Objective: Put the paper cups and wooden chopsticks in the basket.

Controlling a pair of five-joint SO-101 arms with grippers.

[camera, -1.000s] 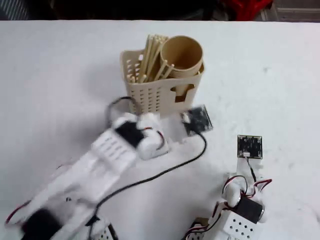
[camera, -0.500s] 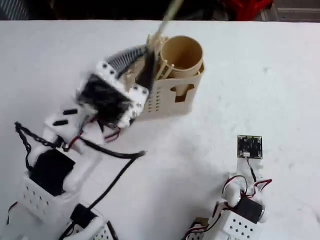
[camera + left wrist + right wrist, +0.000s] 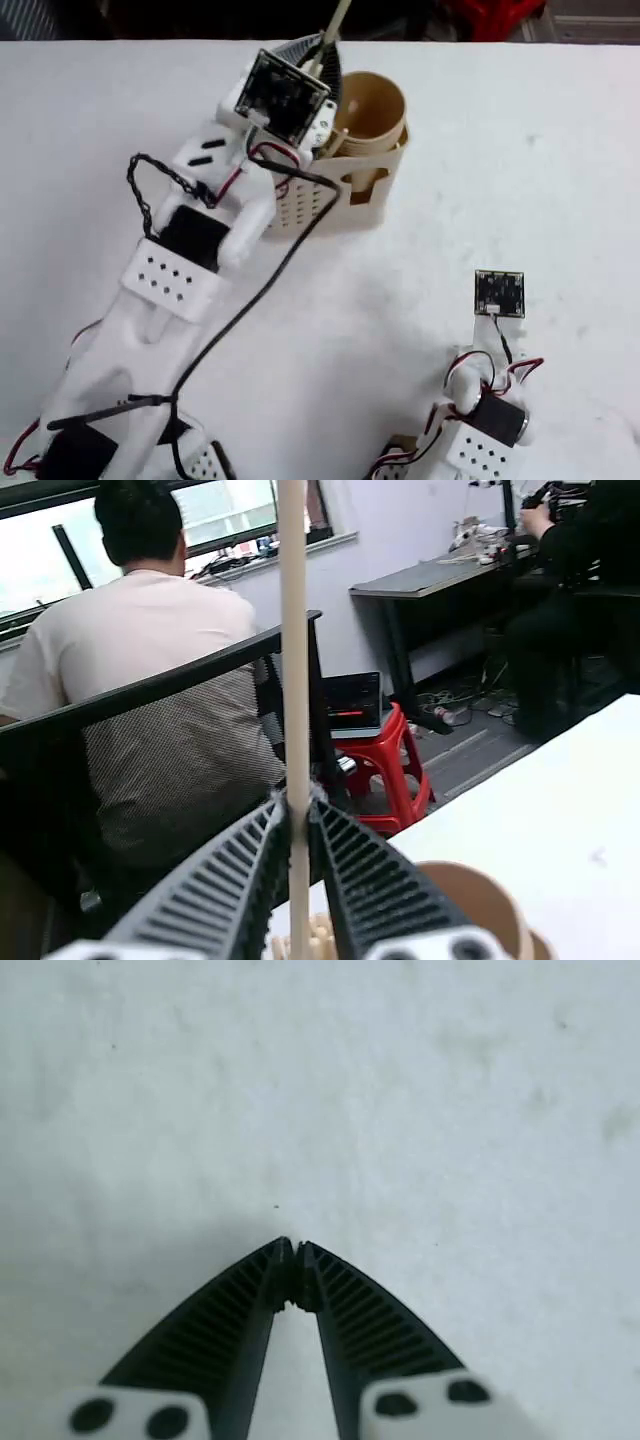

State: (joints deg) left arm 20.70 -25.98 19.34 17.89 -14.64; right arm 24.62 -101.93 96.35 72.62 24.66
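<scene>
Cable (image 3: pixel 262 290) in black trails from the left arm across the front wall of the cream slotted basket (image 3: pixel 350 195), which stands on the white counter (image 3: pixel 530 150). The arm's wrist hides part of the basket. A tan paper cup (image 3: pixel 368 100) sits inside the basket just beside the left gripper (image 3: pixel 298 810), with more chopstick ends (image 3: pixel 322 938) below the gripper's fingers. The left gripper is clamped on one pale wooden chopstick (image 3: pixel 293 630), which stands nearly upright, running up past the fingertips and down toward the basket. The right gripper (image 3: pixel 292 1260) is closed on nothing, well apart from the basket, with bare counter under it.
</scene>
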